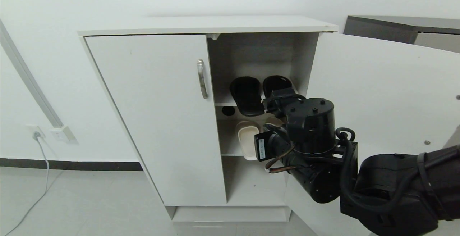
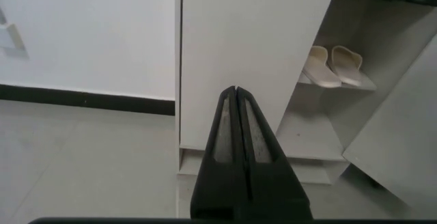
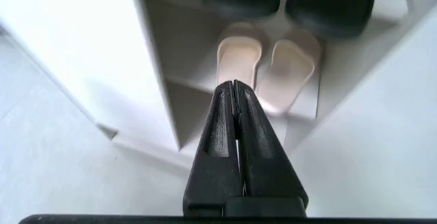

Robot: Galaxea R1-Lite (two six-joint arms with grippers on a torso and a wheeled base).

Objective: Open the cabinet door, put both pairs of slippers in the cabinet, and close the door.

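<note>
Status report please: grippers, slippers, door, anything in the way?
Left gripper and right gripper shut, empty. Black slippers, beige slippers shelved in cabinet. Right door open. Right arm in the doorway.

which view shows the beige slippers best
Right wrist view: both beige slippers lie side by side, seen close from above. Left wrist view shows them small, from the side. In the head view the right arm hides most of one.

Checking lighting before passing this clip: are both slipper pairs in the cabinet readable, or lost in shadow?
Head view: upper compartment of the cabinet shaded, black slippers dark but outlined; beige slippers lit, partly behind the right arm. Right wrist view: beige slippers evenly lit, no glare. Left wrist view: beige slippers plainly readable.
</note>
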